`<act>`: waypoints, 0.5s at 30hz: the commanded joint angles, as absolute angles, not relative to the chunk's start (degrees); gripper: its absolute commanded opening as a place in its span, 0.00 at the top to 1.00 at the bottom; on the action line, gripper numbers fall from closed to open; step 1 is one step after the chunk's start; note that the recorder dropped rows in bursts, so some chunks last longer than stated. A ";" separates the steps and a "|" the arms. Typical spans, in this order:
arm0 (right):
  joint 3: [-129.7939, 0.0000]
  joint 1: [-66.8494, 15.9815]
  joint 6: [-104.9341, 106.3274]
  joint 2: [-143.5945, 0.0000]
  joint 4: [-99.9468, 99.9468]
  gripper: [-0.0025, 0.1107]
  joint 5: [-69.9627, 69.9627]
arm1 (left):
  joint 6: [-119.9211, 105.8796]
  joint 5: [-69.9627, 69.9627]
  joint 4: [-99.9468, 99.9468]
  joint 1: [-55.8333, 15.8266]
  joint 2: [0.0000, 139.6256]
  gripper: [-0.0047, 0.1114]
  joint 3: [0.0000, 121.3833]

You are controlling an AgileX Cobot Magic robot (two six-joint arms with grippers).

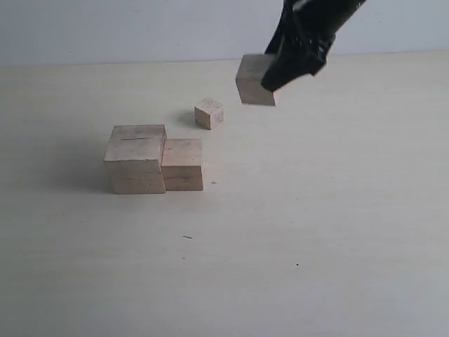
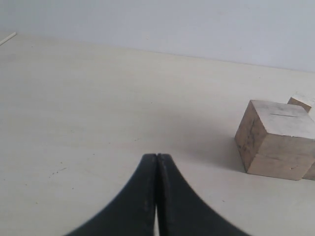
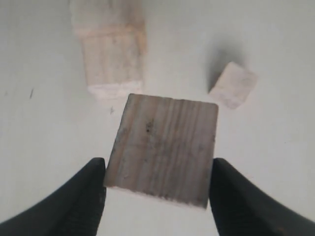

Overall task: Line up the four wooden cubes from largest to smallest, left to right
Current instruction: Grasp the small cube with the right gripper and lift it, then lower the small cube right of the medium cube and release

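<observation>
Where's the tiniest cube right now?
In the exterior view the smallest cube sits alone, just behind the second-largest cube and left of the held cube in the right gripper.

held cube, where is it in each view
exterior: held cube, upper right of centre
left wrist: not in it
right wrist: foreground, gripped in the right hand
landmark: smallest cube, near it in exterior and right wrist views
</observation>
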State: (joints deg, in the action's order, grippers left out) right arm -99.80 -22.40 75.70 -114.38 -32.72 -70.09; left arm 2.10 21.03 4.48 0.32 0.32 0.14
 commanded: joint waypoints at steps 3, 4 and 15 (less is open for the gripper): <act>-88.66 -22.06 86.37 -116.41 -33.54 0.98 -67.55 | 2.02 20.40 5.01 -0.03 0.00 0.96 0.00; -87.89 -22.06 86.37 -116.84 -34.67 0.98 -66.69 | 2.02 20.40 5.01 -0.03 0.00 0.96 0.00; -86.57 -22.06 96.60 -123.47 -46.50 0.98 -65.98 | 2.02 20.40 5.01 -0.03 0.00 0.96 0.00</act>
State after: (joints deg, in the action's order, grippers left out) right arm -86.71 -22.35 92.23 -122.01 -44.26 -65.67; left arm 2.10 21.03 4.48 0.32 0.32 0.14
